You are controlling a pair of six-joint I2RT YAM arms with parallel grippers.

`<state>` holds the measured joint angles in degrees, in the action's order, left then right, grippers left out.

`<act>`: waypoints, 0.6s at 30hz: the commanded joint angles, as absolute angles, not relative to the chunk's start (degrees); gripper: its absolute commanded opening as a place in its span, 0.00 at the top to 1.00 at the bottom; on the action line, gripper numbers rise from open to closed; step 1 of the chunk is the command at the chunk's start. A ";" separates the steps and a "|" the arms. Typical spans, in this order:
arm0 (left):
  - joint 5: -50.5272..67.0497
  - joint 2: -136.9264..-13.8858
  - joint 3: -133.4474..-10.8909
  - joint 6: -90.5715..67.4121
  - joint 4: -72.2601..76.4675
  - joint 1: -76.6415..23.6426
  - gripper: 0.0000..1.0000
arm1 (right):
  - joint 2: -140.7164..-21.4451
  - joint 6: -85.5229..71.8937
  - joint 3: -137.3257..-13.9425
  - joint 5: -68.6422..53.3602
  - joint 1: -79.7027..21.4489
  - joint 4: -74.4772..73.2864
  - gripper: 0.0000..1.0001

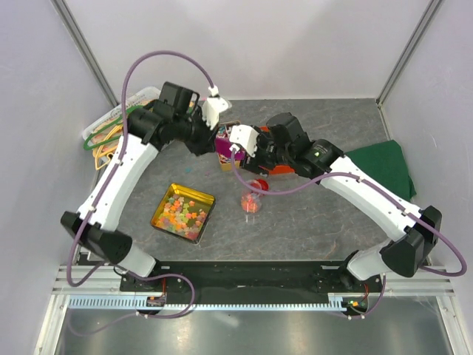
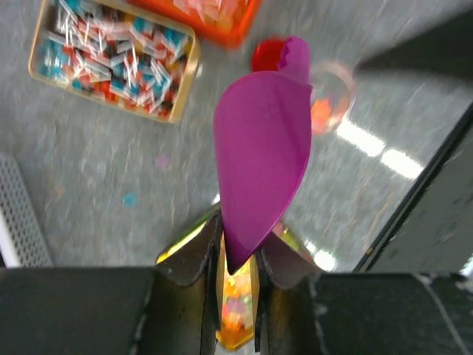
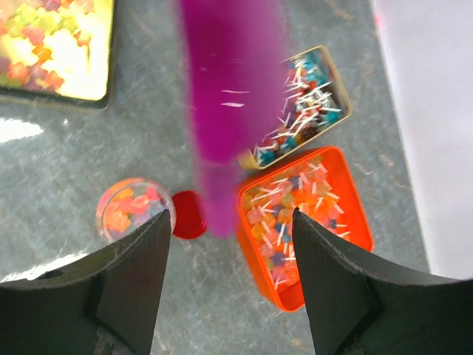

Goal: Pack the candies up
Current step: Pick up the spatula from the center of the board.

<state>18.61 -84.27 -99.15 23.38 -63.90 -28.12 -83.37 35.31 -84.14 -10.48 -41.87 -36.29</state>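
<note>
While my left hand [image 2: 238, 255] pinches the purple scoop [image 2: 262, 148] by its narrow end, long axis pointing out toward the clear cup [image 2: 330, 100], my right hand [image 3: 229, 222] hangs wide and empty. The candies [image 1: 182, 213] lie in the gold tin [image 1: 162, 203] (nearer my left arm), closer to my base than the scoop.

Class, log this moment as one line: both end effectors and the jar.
left end effector: shut on purple scoop | right end effector: open, empty | clear jar: some candies inside, red lid off beside it
</note>
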 commanded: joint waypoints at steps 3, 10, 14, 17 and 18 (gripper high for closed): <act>23.74 -95.18 -111.97 18.20 -64.52 -23.03 0.98 | -81.83 32.43 -83.94 -1.32 -42.80 -28.84 0.27; 33.55 -99.84 -114.17 15.65 -61.08 -21.62 0.98 | -84.19 32.78 -82.35 8.17 -44.12 -22.77 0.28; 44.80 -103.35 -116.19 9.85 -60.03 -18.99 0.98 | -85.51 33.48 -81.83 11.16 -45.52 -21.45 0.28; 51.14 -106.34 -117.59 6.25 -59.24 -16.35 0.98 | -85.25 33.57 -80.51 12.65 -46.49 -20.31 0.28; 53.41 -106.96 -117.77 5.81 -59.06 -15.13 0.98 | -84.91 33.66 -80.33 12.74 -46.67 -20.30 0.28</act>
